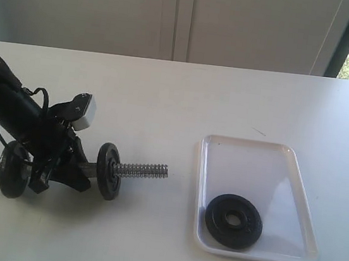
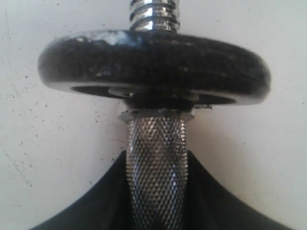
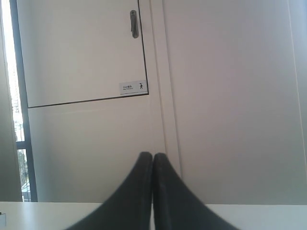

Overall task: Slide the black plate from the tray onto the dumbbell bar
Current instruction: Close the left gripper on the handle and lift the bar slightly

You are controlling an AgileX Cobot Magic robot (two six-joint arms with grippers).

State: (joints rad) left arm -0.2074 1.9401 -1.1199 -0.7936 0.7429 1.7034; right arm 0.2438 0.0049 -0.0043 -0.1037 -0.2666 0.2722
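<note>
Black plate (image 1: 234,220): one, lying flat inside the tray (image 1: 254,169), hole upward, in its near corner on the side towards the bar, close to the lip

Tray: white, glossy, set on the table (image 1: 166,97)

Dumbbell bar (image 1: 142,170): lying on the table beside the tray and well apart from it, bare threaded end pointing towards the tray. Two black discs mounted and standing on edge: near disc (image 1: 109,171) on the tray side, far disc (image 1: 13,170) at the other end

Left gripper (image 1: 73,170): clamped on the bar's knurled grip (image 2: 156,167) between the two discs, one finger on either side

Right gripper (image 3: 152,165): fingers pressed together, holding nothing, facing a white door panel (image 3: 81,52); outside the exterior view
</note>
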